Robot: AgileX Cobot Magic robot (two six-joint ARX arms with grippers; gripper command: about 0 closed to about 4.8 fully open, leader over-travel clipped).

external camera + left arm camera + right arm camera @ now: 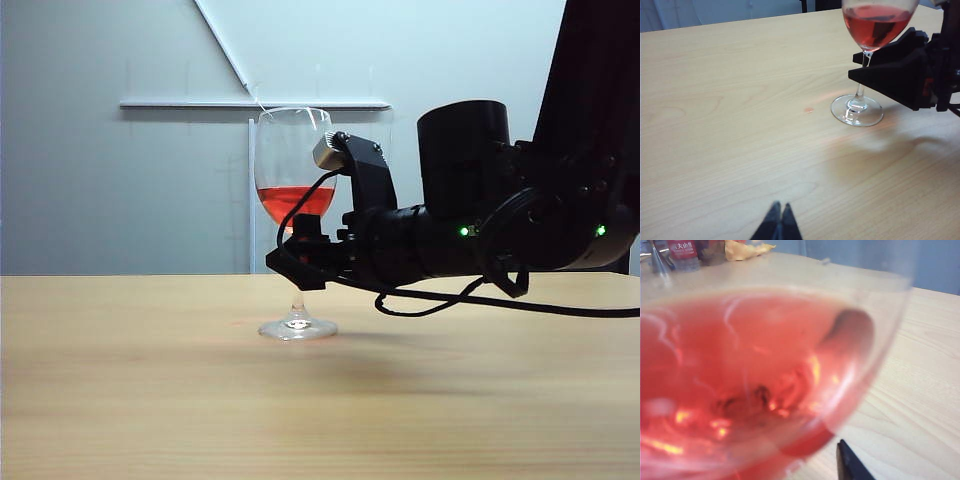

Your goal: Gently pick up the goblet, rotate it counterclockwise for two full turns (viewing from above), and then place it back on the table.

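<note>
red liquid sits low in the tall clear glass goblet (292,200), foot flat on the light beige wood-grain table (150,400), toward its far edge. right gripper (298,262) reaches in level, fingers (890,75) flanking the thin stem just under the bowl, likely so the lift stays gentle; grip unclear, jaws look part open. left gripper (779,220) hangs back near the front edge, pinched together, empty.
</note>
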